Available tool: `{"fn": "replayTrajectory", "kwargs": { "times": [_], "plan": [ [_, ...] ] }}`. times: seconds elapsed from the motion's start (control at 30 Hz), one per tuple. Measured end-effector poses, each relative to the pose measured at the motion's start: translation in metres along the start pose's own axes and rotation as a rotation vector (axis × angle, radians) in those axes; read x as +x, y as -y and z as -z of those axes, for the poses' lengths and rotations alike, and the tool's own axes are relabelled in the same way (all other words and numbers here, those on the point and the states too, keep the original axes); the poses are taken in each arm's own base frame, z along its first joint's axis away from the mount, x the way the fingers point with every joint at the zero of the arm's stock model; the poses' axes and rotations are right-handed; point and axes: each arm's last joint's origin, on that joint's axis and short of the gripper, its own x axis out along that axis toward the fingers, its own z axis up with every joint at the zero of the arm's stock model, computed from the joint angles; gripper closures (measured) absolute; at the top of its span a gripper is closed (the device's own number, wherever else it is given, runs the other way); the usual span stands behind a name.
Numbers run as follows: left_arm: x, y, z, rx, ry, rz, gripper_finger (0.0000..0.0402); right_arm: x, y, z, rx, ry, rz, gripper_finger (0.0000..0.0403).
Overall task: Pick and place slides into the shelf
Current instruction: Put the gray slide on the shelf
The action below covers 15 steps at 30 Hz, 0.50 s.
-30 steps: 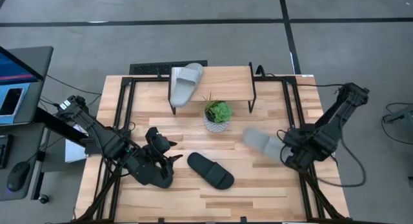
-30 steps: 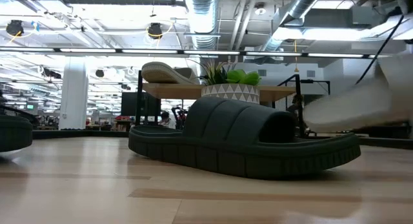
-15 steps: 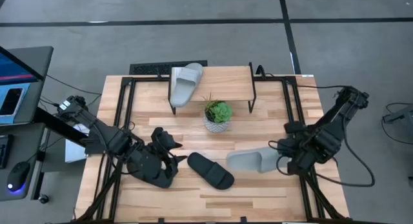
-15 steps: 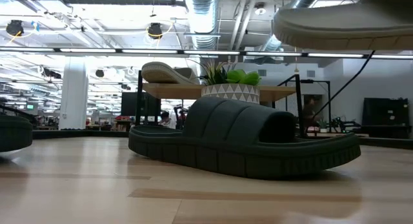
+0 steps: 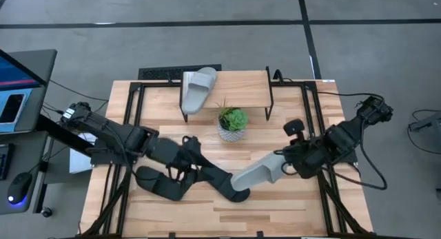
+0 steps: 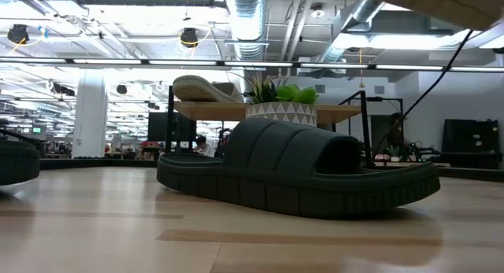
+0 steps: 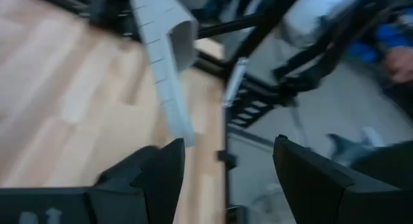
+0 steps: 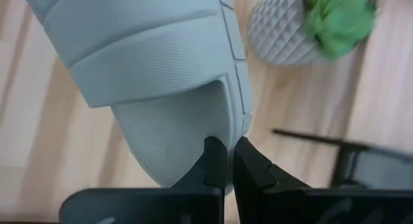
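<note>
A grey slide lies on the left end of the shelf, its near end past the plank's edge. Two black slides rest sole-down on the table, one at near left, one at the centre. My left gripper hovers open between them, with nothing between its fingers. My right gripper is shut on a second grey slide, held above the table right of the central black slide. Its sole shows at the top of the low view. My right gripper pinches the grey slide at its toe end between its two fingers, coming steeply from above and from the table's right. The fingers hide the exact spot. The slide is lifted clear and slants, heel end toward the central black slide.
A potted plant in a white patterned pot stands in front of the shelf at the table's middle. Black frame rails run along the table's left and right sides. Bare wood lies along the near edge.
My right gripper has risen and gone toward the table's centre, rolling as it went. The grey slide has come up clear with it and turned, its heel now toward the black slide. My left gripper has swung from over the left black slide toward the table's right, staying open.
</note>
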Motion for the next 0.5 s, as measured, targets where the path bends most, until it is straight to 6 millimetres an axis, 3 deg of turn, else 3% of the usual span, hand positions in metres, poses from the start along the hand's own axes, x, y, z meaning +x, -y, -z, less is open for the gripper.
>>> {"fn": "replayTrajectory", "kwargs": {
  "times": [0.27,0.5],
  "plan": [
    [0.0,-0.024,-0.029,-0.185,-0.067,0.234,0.0178,-0.009,0.027,-0.018,-0.125,0.03,0.06,0.0402],
    [-0.004,-0.045,-0.054,-0.291,-0.011,0.295,0.0178,-0.011,0.038,-0.018,-0.189,0.032,0.07,0.0402]
  ]
}}
